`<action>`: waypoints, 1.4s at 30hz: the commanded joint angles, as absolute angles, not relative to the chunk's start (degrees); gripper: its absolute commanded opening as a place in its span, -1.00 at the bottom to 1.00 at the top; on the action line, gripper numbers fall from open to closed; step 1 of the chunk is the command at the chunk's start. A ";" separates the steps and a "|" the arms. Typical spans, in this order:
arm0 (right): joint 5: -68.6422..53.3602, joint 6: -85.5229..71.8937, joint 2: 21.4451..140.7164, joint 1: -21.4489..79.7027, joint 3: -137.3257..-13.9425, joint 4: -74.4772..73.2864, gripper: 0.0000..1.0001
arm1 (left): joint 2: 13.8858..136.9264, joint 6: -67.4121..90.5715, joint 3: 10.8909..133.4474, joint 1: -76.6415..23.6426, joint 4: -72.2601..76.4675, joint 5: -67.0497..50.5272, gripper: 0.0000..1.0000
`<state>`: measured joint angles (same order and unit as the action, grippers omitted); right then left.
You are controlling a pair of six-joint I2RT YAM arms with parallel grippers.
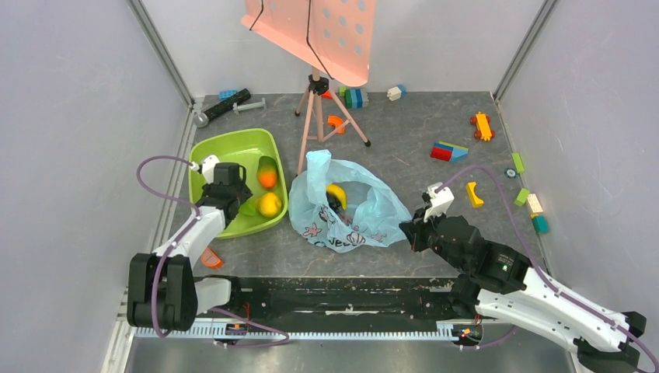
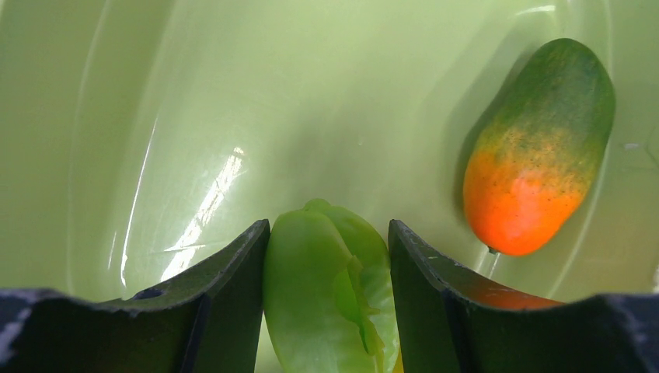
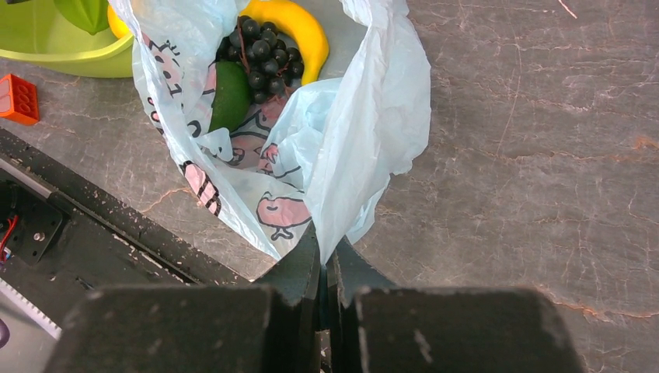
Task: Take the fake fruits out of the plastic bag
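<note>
The light-blue plastic bag lies mid-table with its mouth open. Inside it are a yellow banana, a dark grape bunch and a green fruit. My right gripper is shut on the bag's near right edge; it also shows in the top view. My left gripper is down inside the lime-green tub, with its jaws closed on a light green fruit. An orange-and-green fruit and a yellow fruit lie in the tub.
A pink tripod with a pink perforated panel stands just behind the bag. Toy bricks lie scattered at the back and right. A black tool lies at the back left. An orange brick lies near the front rail.
</note>
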<state>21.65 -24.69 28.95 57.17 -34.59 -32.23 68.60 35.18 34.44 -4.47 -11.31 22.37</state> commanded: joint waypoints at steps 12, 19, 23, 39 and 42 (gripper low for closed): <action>22.58 -25.54 28.35 57.23 -35.72 -32.25 -1.00 | 72.14 35.84 36.12 -4.00 -8.24 24.70 0.64; 23.66 -25.12 28.51 57.21 -36.78 -32.67 -1.00 | 66.38 36.55 38.25 -4.01 -12.00 22.25 0.92; 24.93 -25.13 27.66 57.17 -37.33 -32.63 -1.00 | 59.70 36.58 41.38 -4.09 -15.63 20.04 0.99; 18.28 -24.88 26.58 57.22 -41.70 -30.95 -1.00 | 43.23 31.18 61.56 -21.10 -22.59 -4.61 0.99; 17.10 -24.64 26.22 57.22 -39.59 -29.70 -1.00 | 44.84 29.54 63.10 -32.31 -23.30 -3.21 0.99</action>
<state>20.12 -24.88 27.05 57.17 -40.99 -33.26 43.59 33.74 59.86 -21.96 -21.34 -1.21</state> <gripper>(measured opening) 0.008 0.994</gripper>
